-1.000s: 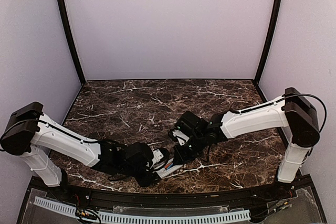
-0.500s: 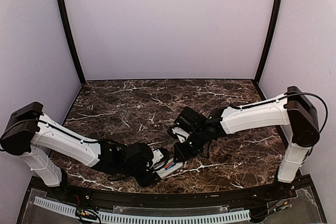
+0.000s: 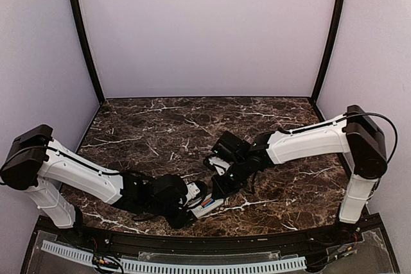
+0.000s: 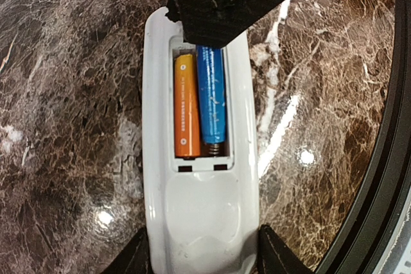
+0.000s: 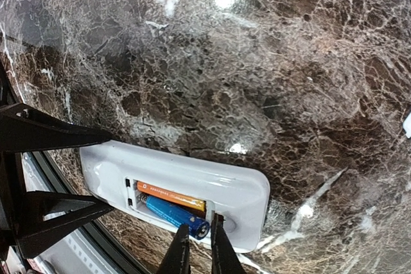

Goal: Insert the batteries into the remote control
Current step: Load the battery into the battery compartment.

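Note:
The white remote control (image 4: 199, 210) lies back-up on the marble table with its battery bay open. The orange battery (image 4: 186, 107) and the blue battery (image 4: 212, 94) lie side by side in the bay. My left gripper (image 4: 204, 258) is shut on the remote's near end, one finger on each side. My right gripper (image 5: 198, 232) is shut, and its tips rest on the blue battery's (image 5: 170, 215) far end, which sits slightly raised. The orange battery (image 5: 170, 196) lies flat. In the top view the remote (image 3: 209, 205) is near the front edge, between both grippers.
The black front rail (image 4: 385, 158) of the table runs close beside the remote. A small white piece (image 5: 407, 125) shows at the right edge of the right wrist view. The marble surface (image 3: 192, 126) stretches to the back wall.
My right arm's wrist has shifted slightly left and toward the back, with its tips staying at the remote. The left arm and the remote have not moved.

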